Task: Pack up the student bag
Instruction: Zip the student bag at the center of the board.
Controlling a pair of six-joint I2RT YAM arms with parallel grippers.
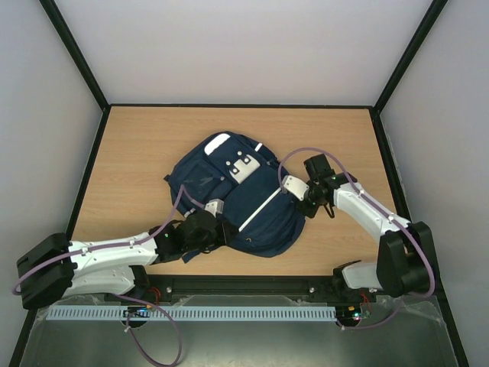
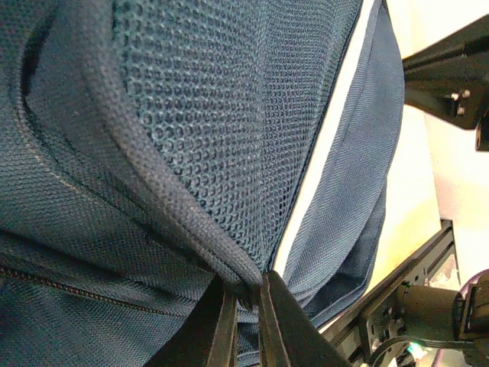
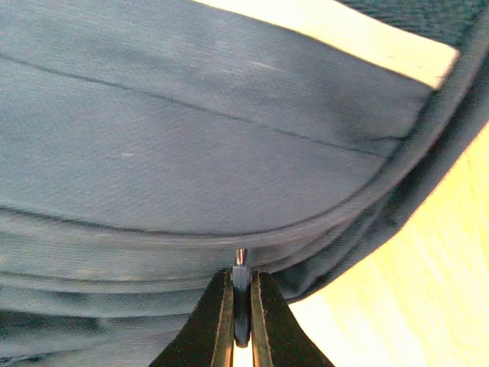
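Note:
The student bag, navy with a white stripe and a white-grey patch, lies flat in the middle of the table. My left gripper is at its near-left edge. In the left wrist view it is shut on the thick fabric binding of the bag's mesh panel. My right gripper is at the bag's right edge. In the right wrist view it is shut on a small dark zip pull that hangs from a seam of the bag.
The wooden table is bounded by black frame posts and pale walls. A black rail runs along the near edge, and it also shows in the left wrist view. Bare wood lies beside the bag's right edge.

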